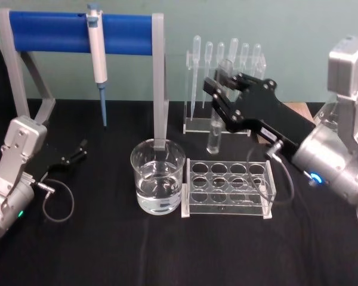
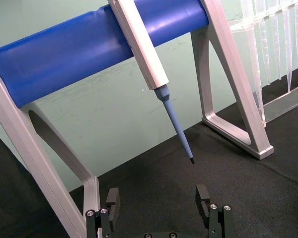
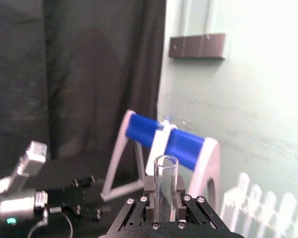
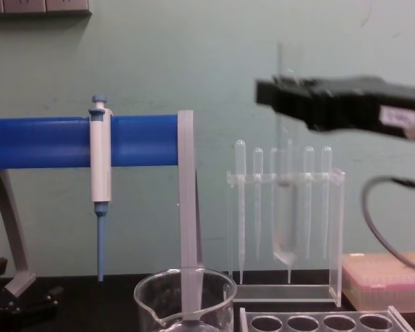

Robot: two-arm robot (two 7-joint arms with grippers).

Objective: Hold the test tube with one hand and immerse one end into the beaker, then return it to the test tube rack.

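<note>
Test tube (image 1: 215, 128) upright in right pincer (image 1: 218, 89), above rack (image 1: 227, 187); beaker (image 1: 158, 176) beside

On the black-clothed surface (image 1: 167, 250), the wide clear glass beaker (image 1: 157, 176) stands just left of the clear plastic rack with round holes (image 1: 228, 187). Behind them stand the blue-barred stand (image 1: 80, 33), with the white-and-blue pipette (image 1: 97, 59) hung on it, and the clear pipette holder (image 1: 224, 89) to its right.
</note>
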